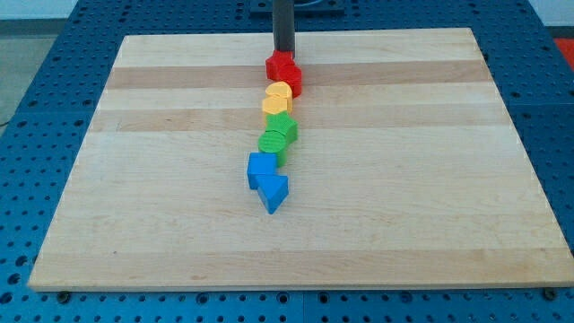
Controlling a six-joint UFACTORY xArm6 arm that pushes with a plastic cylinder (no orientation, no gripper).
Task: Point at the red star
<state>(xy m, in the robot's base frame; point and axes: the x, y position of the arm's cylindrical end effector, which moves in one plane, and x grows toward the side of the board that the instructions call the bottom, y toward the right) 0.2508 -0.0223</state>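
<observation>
Tip at the red star [280, 66], near the board's top edge.

The red star sits at the head of a column of blocks, just below the middle of the top edge of the board [134, 179]; the tip [283, 53] stands right at its upper side, touching or nearly so — contact cannot be told. A second red block [292, 81] crowds it on the lower right. Below run two yellow blocks [277, 97], two green blocks [281, 131] [271, 145], a blue block [260, 168] and a blue triangle [273, 191], toward the board's centre. The star looks small, light and rigid, likely to slide easily on smooth wood. There is no hand to spread or pinch, only a rod; any touch would best meet a flat side.
</observation>
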